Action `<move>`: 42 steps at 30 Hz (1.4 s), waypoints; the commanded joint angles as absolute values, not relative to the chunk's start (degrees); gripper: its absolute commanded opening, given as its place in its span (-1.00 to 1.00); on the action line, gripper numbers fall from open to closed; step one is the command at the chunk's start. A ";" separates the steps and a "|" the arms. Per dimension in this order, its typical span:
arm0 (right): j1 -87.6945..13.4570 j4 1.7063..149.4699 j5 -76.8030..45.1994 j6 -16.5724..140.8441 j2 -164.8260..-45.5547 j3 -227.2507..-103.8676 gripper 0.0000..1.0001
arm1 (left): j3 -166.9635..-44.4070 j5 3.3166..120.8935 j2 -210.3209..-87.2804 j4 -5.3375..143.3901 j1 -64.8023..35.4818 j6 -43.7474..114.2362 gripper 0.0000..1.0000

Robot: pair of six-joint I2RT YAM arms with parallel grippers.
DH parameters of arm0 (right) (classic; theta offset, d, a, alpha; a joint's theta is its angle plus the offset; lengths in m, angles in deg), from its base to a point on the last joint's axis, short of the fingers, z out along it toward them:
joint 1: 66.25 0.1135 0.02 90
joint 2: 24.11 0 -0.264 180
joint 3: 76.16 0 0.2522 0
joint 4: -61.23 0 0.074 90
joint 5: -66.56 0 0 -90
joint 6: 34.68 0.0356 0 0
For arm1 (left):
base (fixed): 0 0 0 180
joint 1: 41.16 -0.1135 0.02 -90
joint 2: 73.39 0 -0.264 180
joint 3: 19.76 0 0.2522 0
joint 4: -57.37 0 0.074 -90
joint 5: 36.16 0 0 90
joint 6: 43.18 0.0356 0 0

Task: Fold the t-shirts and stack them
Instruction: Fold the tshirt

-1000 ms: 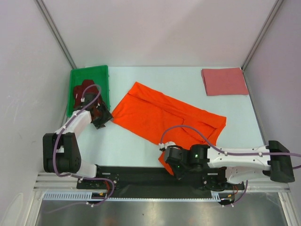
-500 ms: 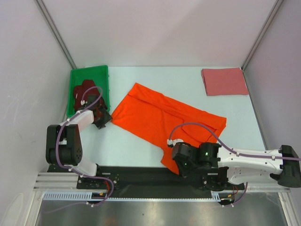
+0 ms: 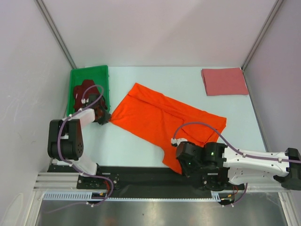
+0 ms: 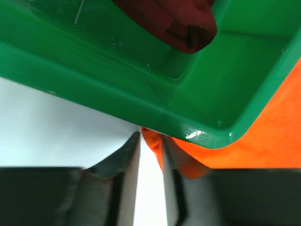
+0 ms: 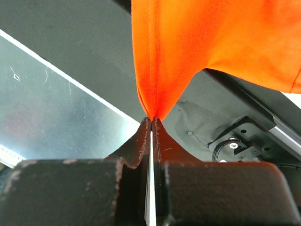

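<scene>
The bright orange t-shirt (image 3: pixel 160 115) lies spread aslant across the middle of the table. My right gripper (image 3: pixel 176 165) is shut on its near corner (image 5: pixel 155 94), and the cloth hangs up from the tips over the black base rail. My left gripper (image 3: pixel 104 118) sits low at the shirt's left corner beside the green bin. Its jaws (image 4: pixel 150 141) stand narrowly apart, the orange edge (image 4: pixel 153 139) just inside the right fingertip. The dark maroon t-shirt (image 3: pixel 83 89) is bunched in the bin (image 4: pixel 174 19). The dusty rose pink t-shirt (image 3: pixel 224 81) lies folded at the back right.
The green plastic bin (image 3: pixel 89 73) stands at the back left, its corner (image 4: pixel 207 136) beside the left gripper and the orange cloth. The black rail (image 3: pixel 136 174) and a metal ledge (image 5: pixel 56 117) run along the near edge. Grey walls close in both sides.
My left gripper has slid to the orange shirt's left corner by the bin and its jaws have narrowed. My right gripper has pulled the near corner rightward.
</scene>
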State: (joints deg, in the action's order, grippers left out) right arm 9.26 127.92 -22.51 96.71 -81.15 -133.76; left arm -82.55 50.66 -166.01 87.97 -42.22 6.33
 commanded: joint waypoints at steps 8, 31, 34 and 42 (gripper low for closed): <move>7.50 132.03 -25.72 99.18 -77.11 -135.71 -1.00 | -88.27 48.92 -169.28 90.64 -42.04 10.52 -0.99; -48.22 138.72 -12.28 78.26 -85.81 -149.51 -1.00 | -116.04 40.22 -178.06 106.64 -31.67 23.53 -0.99; -52.61 137.84 -10.44 76.68 -88.17 -150.30 -1.00 | -120.16 40.66 -182.01 107.78 -30.97 23.62 -0.99; -60.44 138.01 -9.65 72.21 -93.80 -154.26 -1.00 | -130.80 41.71 -189.84 111.11 -29.73 23.53 -0.99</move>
